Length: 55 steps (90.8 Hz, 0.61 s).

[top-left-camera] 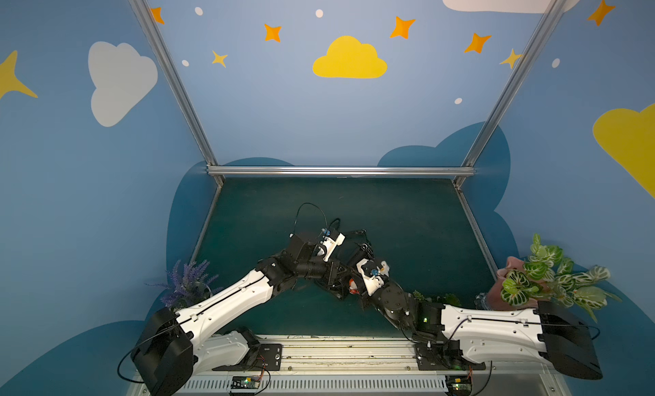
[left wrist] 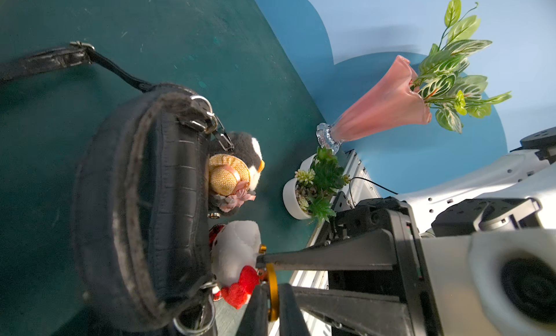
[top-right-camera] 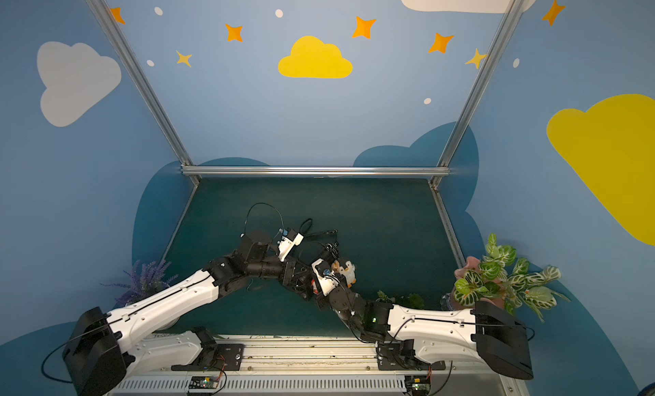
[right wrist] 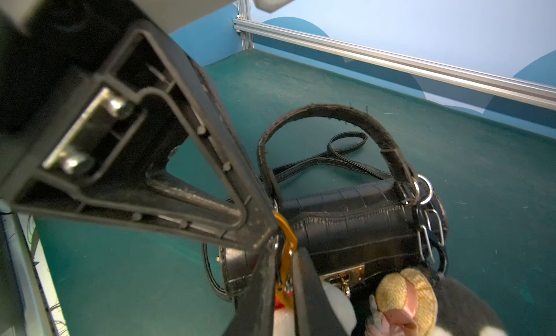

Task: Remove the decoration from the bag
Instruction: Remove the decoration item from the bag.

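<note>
Right gripper [right wrist: 285, 253] is clenched on the gold ring [right wrist: 287, 229] that hangs the decoration [left wrist: 237, 250] from the bag [right wrist: 355, 229]. The ring sits edge-on between its two black fingers. Left gripper [left wrist: 271, 289] has its fingers drawn in tight on either side of the same ring, grasping it just beside the other pair.

In both top views the two arms come in from the near edge. Their white forearms slant inward and their black wrists meet low over the near middle of the green surface [top-left-camera: 390, 206]. The left arm [top-left-camera: 227, 302] rises from its elbow and bends down at the wrist. The right arm [top-left-camera: 489, 327] lies low along the near edge with its wrist turned toward the centre.

The bag rests on the surface under the wrists, its short handle [right wrist: 331, 108] arching up and its thin strap [right wrist: 346, 142] looped on the surface beyond it. The plush charms hang against the bag's front. They are a white plush with a red heart and a black and white penguin in a straw hat [left wrist: 228, 175].
</note>
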### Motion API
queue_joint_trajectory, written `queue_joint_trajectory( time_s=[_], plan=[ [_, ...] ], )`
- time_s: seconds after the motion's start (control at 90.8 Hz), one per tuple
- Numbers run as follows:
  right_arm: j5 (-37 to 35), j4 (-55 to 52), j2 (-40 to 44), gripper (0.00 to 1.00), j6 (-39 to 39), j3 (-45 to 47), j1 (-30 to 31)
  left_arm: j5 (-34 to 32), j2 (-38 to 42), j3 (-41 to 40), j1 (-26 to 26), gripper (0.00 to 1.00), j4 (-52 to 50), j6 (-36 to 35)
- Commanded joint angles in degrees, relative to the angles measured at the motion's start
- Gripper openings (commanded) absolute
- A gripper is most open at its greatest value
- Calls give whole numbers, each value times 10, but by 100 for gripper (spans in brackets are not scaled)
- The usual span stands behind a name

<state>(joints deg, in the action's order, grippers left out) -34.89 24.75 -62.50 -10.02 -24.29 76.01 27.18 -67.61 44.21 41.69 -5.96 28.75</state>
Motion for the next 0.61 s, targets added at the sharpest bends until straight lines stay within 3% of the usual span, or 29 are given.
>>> queue_joint_trajectory(
  time_s=[0.0,0.132,0.363,0.595],
  plan=[
    [-9,14,-7,15,5,-7,5,5,-7,13,2,10,11,-2],
    [-7,9,-14,18,9,-12,6,5,-12,12,2,3,18,-4],
    [19,-33,9,61,12,-12,6,-19,2,15,3,3,1,-24],
    [35,-117,109,83,27,-2,5,-17,30,39,2,3,-49,-64]
  ],
)
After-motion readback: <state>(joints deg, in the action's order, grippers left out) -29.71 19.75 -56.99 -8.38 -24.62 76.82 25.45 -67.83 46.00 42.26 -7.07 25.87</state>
